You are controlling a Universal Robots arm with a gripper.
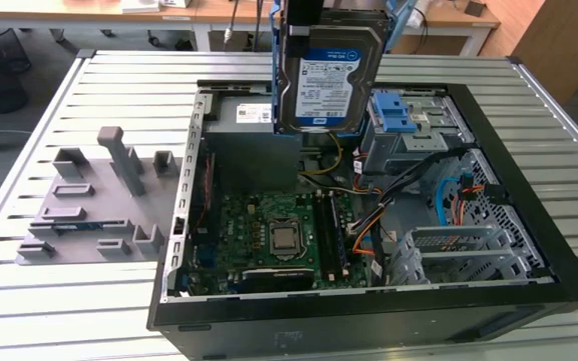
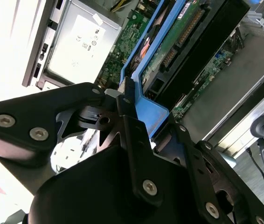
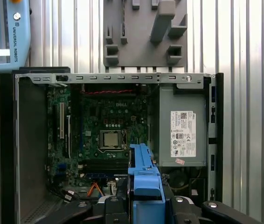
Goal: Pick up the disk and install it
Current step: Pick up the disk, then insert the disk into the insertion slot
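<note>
Exterior view: diffuse overhead light, disk (image 1: pixel 327 75) evenly lit, case (image 1: pixel 369 325) interior in shade. Second wrist view: table (image 2: pixel 1 46) overexposed to white glare, fingers (image 2: pixel 133 140) dark beside it.

One disk (image 1: pixel 327 75), one open computer case (image 1: pixel 369 320), one power-supply box (image 1: pixel 241 150), one drive cage (image 1: pixel 409 128), one motherboard (image 1: pixel 241 226), one grey fixture (image 1: pixel 93 207), all but the disk on one tabletop (image 1: pixel 48 301).

Disk (image 1: pixel 336 39) silver, white-blue label (image 1: pixel 328 89), blue carrier (image 3: pixel 143 173); motherboard (image 1: pixel 267 219) green; table (image 1: pixel 118 81) pale, slat-striped.

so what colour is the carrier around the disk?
Blue. Best in the first wrist view: carrier. Exterior view shows it edging the disk.
</note>
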